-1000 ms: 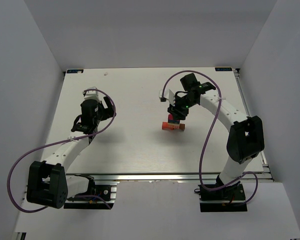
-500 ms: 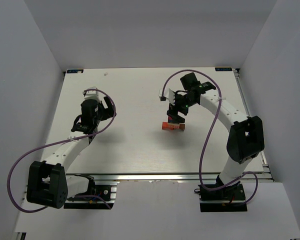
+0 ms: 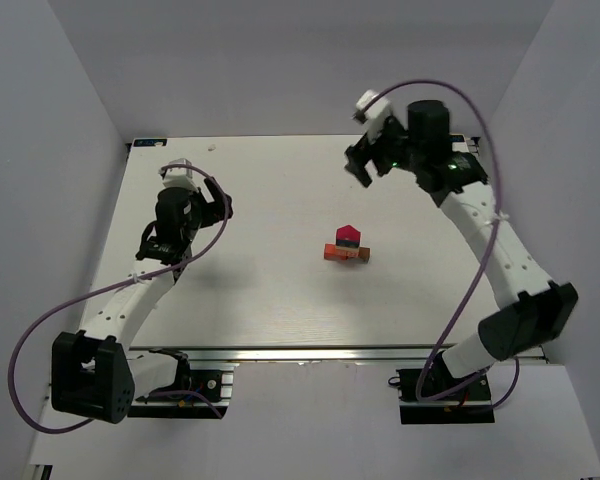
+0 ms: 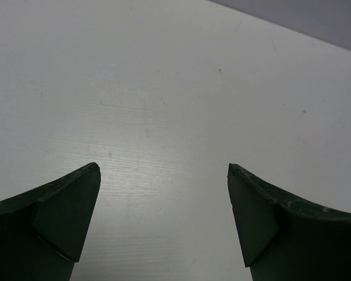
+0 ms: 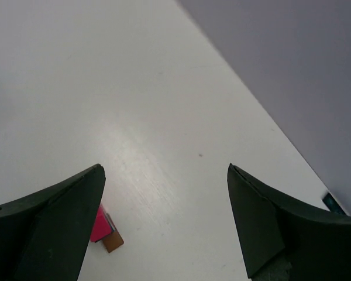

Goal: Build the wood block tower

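Note:
The wood block tower (image 3: pixel 347 246) stands mid-table, right of centre: a magenta-red block (image 3: pixel 349 236) sits on top of an orange-red bar (image 3: pixel 346 254), with a dark block between them. In the right wrist view the tower (image 5: pixel 105 232) peeks out beside my left finger (image 5: pixel 58 216), low in the frame. My right gripper (image 3: pixel 372 160) (image 5: pixel 164 168) hangs open and empty, raised toward the far right, well clear of the tower. Over the left part of the table my left gripper (image 3: pixel 188 228) (image 4: pixel 163 165) is open above bare tabletop, holding nothing.
White walls (image 3: pixel 60 120) close in the table on the left, back and right. A metal rail (image 3: pixel 310 355) runs along the near edge by the arm bases. Purple cables (image 3: pixel 450 95) loop off both arms.
My right gripper opened, let go at the tower and rose away toward the far right, leaving the magenta-red block on top. The left arm shifted only slightly.

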